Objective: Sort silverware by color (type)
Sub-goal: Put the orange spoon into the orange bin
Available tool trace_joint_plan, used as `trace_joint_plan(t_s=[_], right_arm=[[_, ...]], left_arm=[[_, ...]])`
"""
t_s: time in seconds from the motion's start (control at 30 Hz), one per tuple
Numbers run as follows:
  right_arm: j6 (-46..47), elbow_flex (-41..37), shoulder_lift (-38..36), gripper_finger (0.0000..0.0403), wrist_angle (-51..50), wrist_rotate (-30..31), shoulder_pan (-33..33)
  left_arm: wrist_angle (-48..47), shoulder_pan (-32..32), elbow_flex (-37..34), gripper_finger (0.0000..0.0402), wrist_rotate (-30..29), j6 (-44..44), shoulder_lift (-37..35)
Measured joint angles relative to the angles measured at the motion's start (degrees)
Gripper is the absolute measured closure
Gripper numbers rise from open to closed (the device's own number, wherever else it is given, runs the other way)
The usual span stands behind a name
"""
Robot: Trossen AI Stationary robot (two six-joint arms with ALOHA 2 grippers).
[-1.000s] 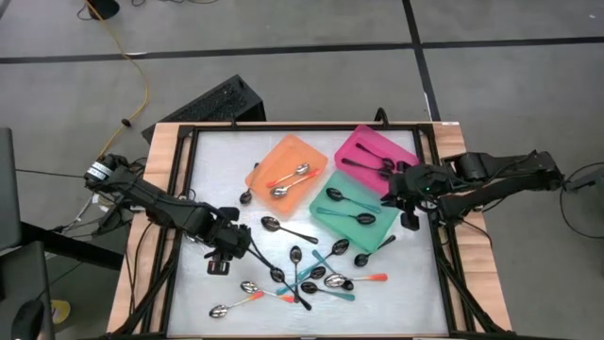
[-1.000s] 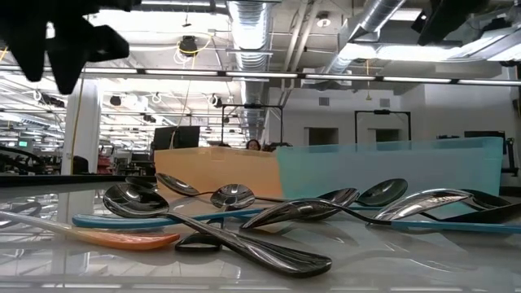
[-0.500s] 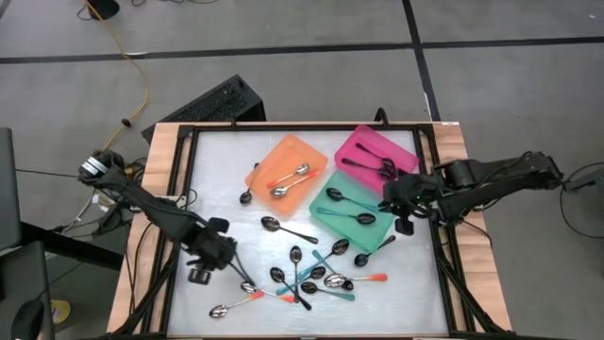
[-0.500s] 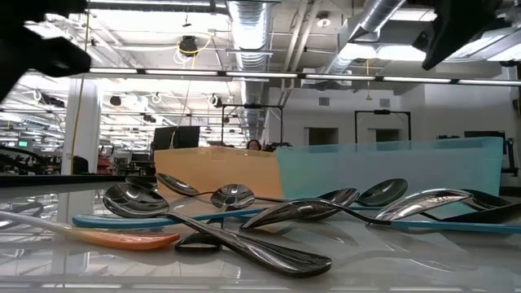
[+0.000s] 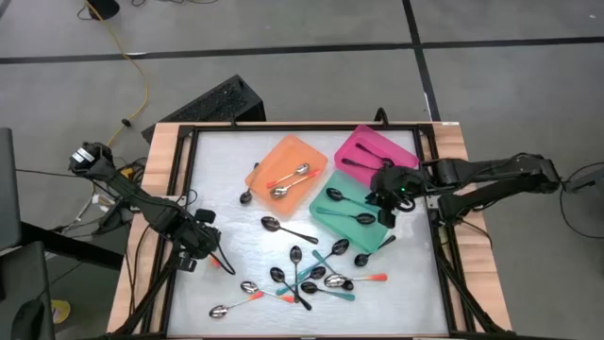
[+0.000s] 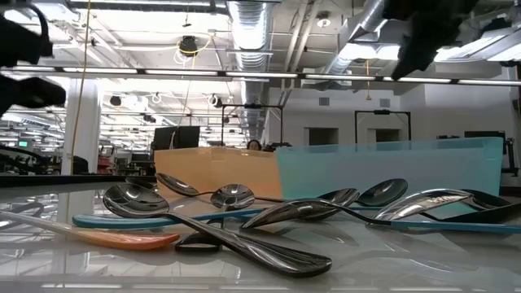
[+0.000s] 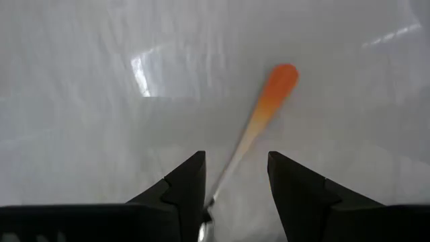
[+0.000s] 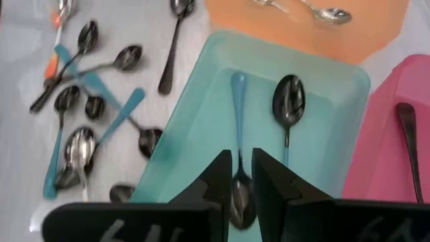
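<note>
Spread open, our left gripper [image 5: 189, 253] straddles an orange-handled spoon [image 7: 259, 121] at the table's left. We judge the sorting under halfway: a pile of mixed spoons [image 5: 311, 276] waits in front, and two lie in the orange tray [image 5: 266, 162]. Our right gripper [image 5: 386, 203], nearly pressed together and seemingly empty, hangs over the teal tray [image 5: 380, 227], beside the pink tray [image 5: 363, 144].
</note>
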Motion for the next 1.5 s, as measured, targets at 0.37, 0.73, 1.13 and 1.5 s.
trace_joint_plan(t_s=[0.37, 0.73, 1.13, 1.5], right_arm=[[0.54, -0.02, 4.99, 0.0335, -0.23, -0.33, -3.26], [0.47, -0.02, 5.73, 0.0335, -0.22, -0.42, -3.26], [0.52, -0.02, 5.71, 0.0335, 0.75, -0.66, -2.71], [0.03, -0.02, 5.71, 0.0335, 0.58, -0.68, -2.73]], left_arm=[[11.19, -2.67, -3.83, 0.0256, 1.07, -3.86, 3.04], [14.69, -7.89, -3.57, 0.0256, -1.44, -5.52, 14.42], [16.24, -6.56, -3.57, 0.0366, 0.17, -3.70, 16.18], [21.40, -3.94, -2.48, 0.0401, 3.61, -8.96, 16.52]])
